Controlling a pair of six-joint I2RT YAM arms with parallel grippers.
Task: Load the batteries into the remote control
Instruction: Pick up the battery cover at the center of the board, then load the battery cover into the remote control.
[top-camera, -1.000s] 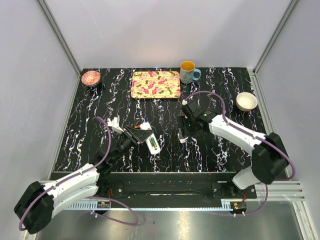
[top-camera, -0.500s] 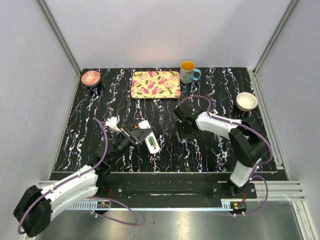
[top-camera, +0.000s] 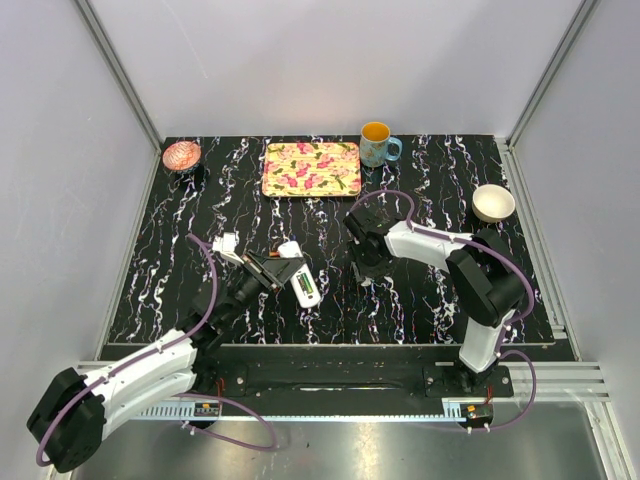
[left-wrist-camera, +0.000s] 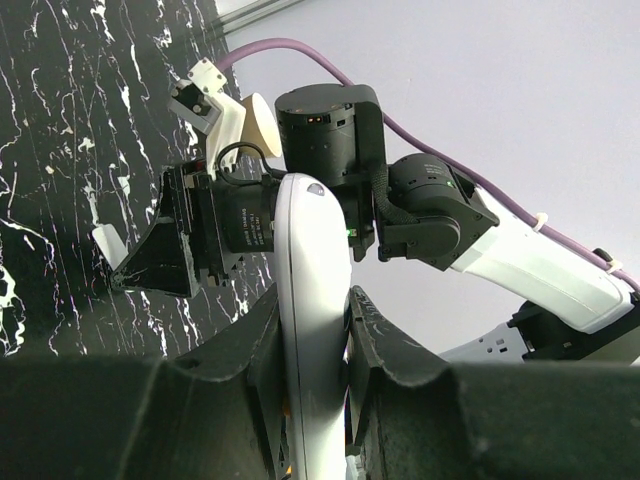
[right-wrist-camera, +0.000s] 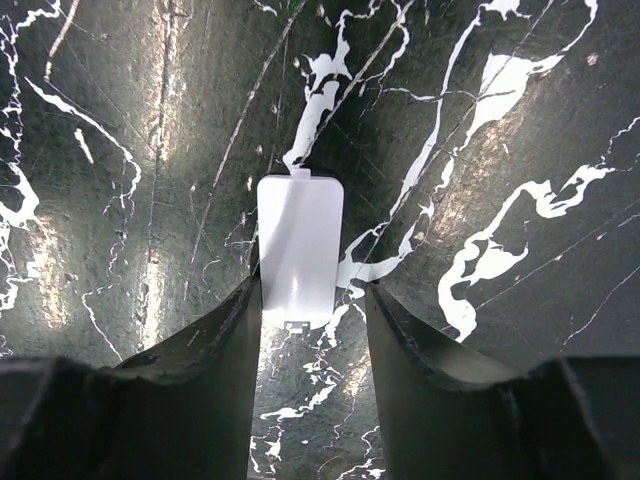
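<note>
My left gripper (top-camera: 286, 270) is shut on the remote control (top-camera: 300, 276), a slim white handset held well above the table left of centre. Its back faces up, with a greenish battery (top-camera: 302, 291) in the open compartment. In the left wrist view the remote (left-wrist-camera: 312, 290) stands on edge, clamped between both fingers. My right gripper (top-camera: 361, 268) is down at the table to the right of it. Its jaws straddle the near end of a small white cover piece (right-wrist-camera: 300, 250). The left finger (right-wrist-camera: 225, 345) touches the cover's edge, and a gap remains on the right.
A floral tray (top-camera: 311, 168) and an orange-filled mug (top-camera: 377, 145) stand at the back. A white bowl (top-camera: 493, 203) is at the right and a pink bowl (top-camera: 181, 155) in the back left corner. The right arm's elbow (top-camera: 490, 280) rises at the right.
The right gripper moved down to the table and its jaws have narrowed around the cover piece. The right arm's elbow swung inward. The left arm and the remote stayed put.
</note>
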